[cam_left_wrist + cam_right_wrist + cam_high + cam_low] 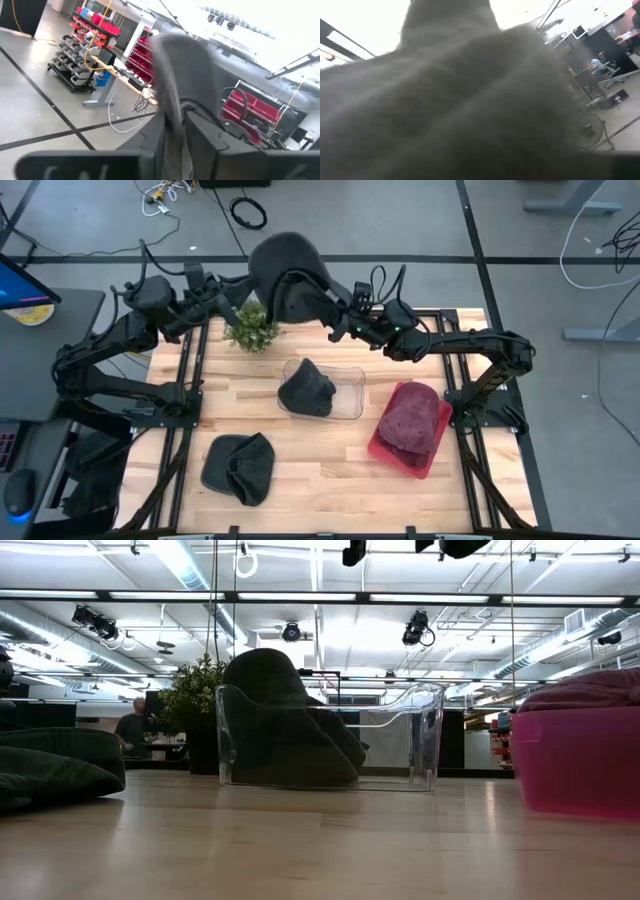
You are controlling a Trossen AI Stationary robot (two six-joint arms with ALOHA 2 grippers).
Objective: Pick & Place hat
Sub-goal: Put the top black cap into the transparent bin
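Observation:
A dark grey hat (288, 265) is held up in the air over the table's far edge, between my two grippers. My left gripper (243, 288) meets its left side and is opening. My right gripper (338, 312) meets its right side. In the right wrist view the hat (470, 100) fills the picture and hides the fingers. A second dark hat (308, 390) sits in a clear container (352, 385). A maroon hat (412, 418) lies in a red bin (400, 462). A third dark hat (240, 467) lies on the table. My left gripper has a fold of the hat's edge (175, 122) between its two fingers (205, 137), coming level from the table's left. The hat rises beyond the fingers, lifted clear of the table. My right gripper holds the hat's right edge (325, 302) from the table's right. The cloth itself hides the place of contact, and the hat spans between both grippers.
A small potted plant (250, 328) stands at the table's far edge, just below the raised hat. The clear container is at the table's middle and the red bin at its right. Bare wood (320, 470) lies along the near edge between the loose hat and the bin.

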